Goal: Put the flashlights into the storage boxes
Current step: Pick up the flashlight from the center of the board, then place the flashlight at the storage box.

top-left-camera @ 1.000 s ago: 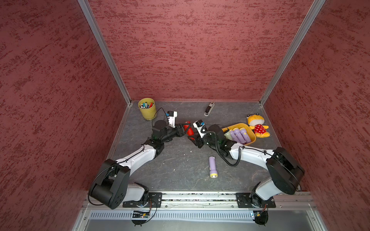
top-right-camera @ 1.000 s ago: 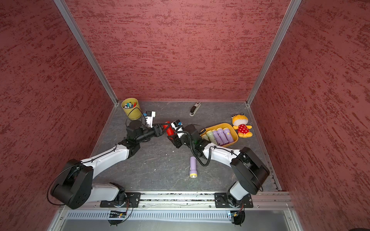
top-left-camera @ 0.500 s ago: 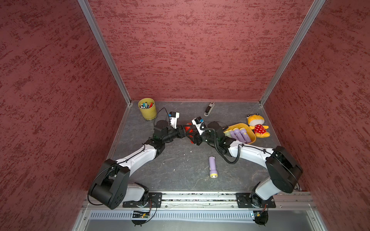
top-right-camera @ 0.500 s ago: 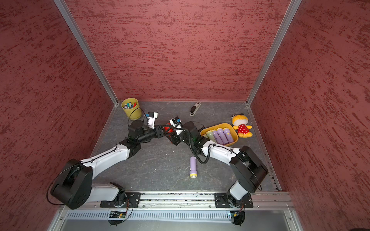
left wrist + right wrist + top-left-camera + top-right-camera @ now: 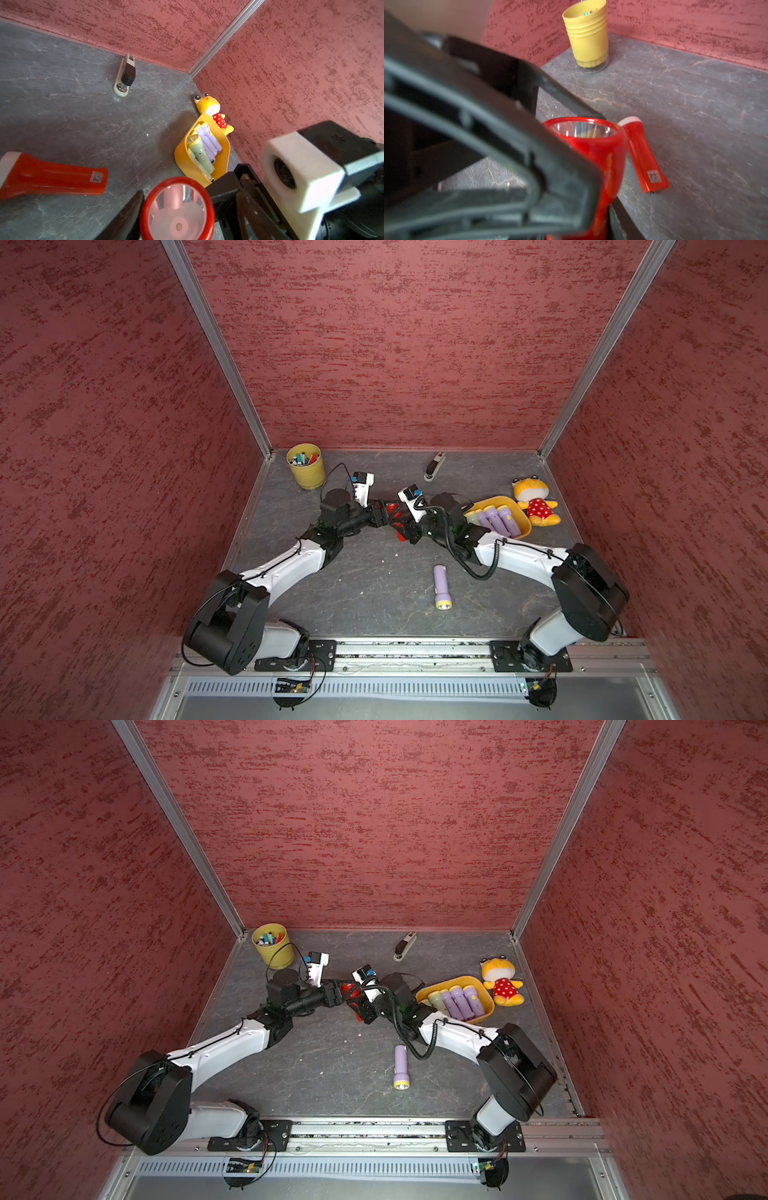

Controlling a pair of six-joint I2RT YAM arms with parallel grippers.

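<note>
Red flashlight [image 5: 176,209] is held above mid-counter. Right end effector [image 5: 409,527] is clamped on its body; left end effector [image 5: 379,515] has jaws apart at the head. Tray [image 5: 182,158] sits by the right edge. Likely light, stiff, slick plastic that rolls; best gripped across the narrow body.

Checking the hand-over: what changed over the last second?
The left tool opened and let go of the raised red flashlight; the right tool closed on its body and now seems to hold it alone. Neither travelled far. The lilac flashlight on the table and the tray with its flashlights stayed put.
</note>
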